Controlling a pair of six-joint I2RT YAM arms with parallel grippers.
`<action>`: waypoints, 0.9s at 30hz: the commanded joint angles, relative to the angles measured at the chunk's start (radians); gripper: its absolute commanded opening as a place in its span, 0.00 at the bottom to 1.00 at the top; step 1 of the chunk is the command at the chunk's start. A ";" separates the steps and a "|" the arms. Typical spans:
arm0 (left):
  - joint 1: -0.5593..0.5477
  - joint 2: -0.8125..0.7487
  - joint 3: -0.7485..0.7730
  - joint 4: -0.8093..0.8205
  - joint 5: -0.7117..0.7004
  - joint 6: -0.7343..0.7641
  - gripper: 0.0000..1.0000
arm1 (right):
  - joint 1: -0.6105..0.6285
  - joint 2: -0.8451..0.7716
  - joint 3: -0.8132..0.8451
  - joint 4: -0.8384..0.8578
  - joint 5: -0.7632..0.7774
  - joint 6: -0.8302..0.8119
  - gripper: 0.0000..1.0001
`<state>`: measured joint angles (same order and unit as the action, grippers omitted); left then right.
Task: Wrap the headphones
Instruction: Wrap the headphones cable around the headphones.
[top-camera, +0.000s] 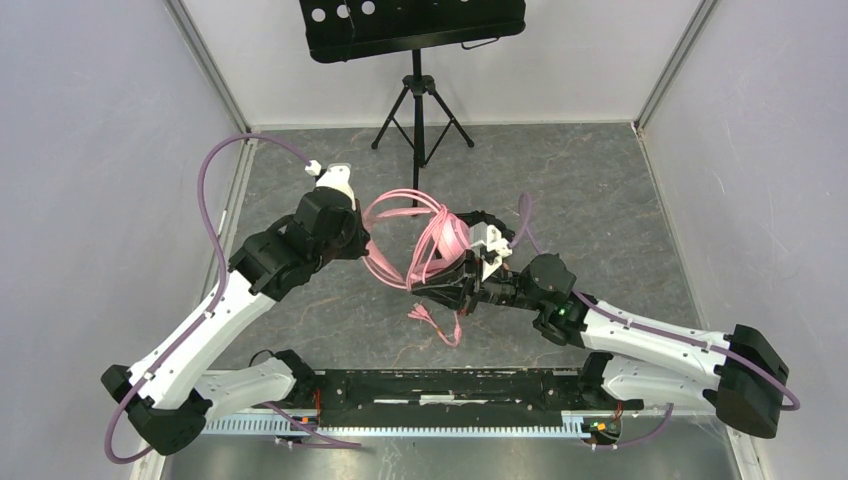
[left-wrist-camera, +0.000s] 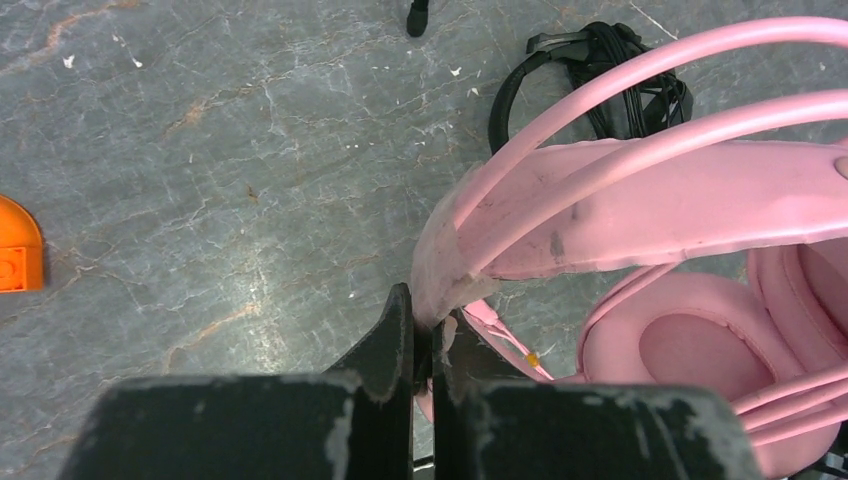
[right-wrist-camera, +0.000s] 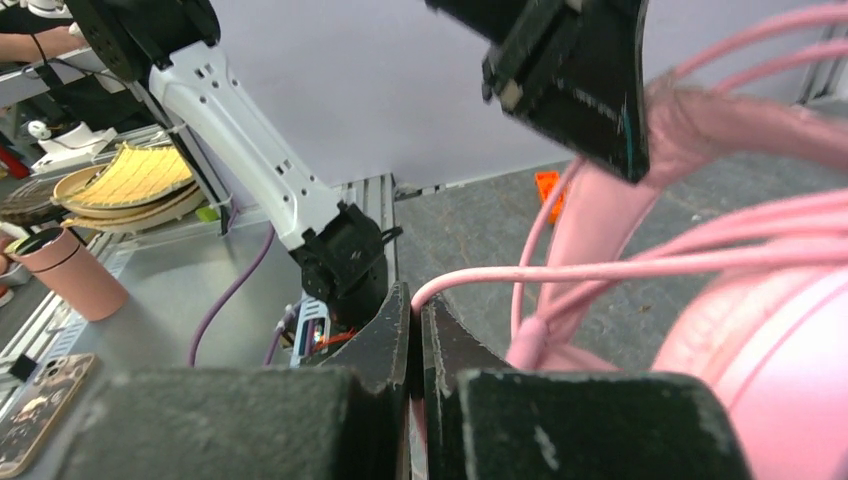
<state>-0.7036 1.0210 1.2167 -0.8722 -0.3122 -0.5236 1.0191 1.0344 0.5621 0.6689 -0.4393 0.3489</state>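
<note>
From the top camera, we see the pink over-ear headphones with round padded cups (top-camera: 447, 240) between the 2 arms, near the middle of the grey stone-patterned desk (top-camera: 620, 200). The left gripper (top-camera: 362, 243) meets them from the left. The right gripper (top-camera: 425, 287) sits just in front of them. The long pink cable (top-camera: 395, 212) loops out to the left of the cups, and its plug end hangs in the air nearer the arm bases. The smaller black headphones (top-camera: 478, 217) lie just behind the pink pair, partly hidden by the right wrist. A black tripod music stand (top-camera: 415, 90) is by the far wall.

From the left wrist, we see the left gripper clenched on the middle of the pink headband, a finger pressed to each side. The headband arches away to the right, with 1 padded cup below it. The cups do not touch the desk. The black pair lies on the desk beyond, and an orange plastic piece (left-wrist-camera: 18, 245) sits at the left edge.

From the right wrist, we see the right gripper clenched on the pink cable, which leaves its fingertips and runs right toward the cups. Above it, the left gripper's black fingers grasp the headband. Off the desk to the left are a pink cylindrical cup (right-wrist-camera: 75, 275) and a phone (right-wrist-camera: 35, 415).
</note>
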 joint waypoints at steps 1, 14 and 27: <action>0.006 -0.022 -0.018 0.214 -0.030 -0.153 0.02 | 0.056 -0.021 0.103 -0.067 0.028 -0.084 0.02; 0.007 -0.079 -0.008 0.256 0.022 -0.279 0.02 | 0.110 0.008 0.119 -0.261 0.168 -0.382 0.04; 0.007 -0.140 -0.013 0.272 0.039 -0.372 0.02 | 0.115 -0.004 0.081 -0.224 0.313 -0.408 0.15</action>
<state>-0.7017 0.9176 1.1702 -0.8238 -0.3042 -0.7185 1.1130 1.0458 0.6651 0.4473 -0.1226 -0.0364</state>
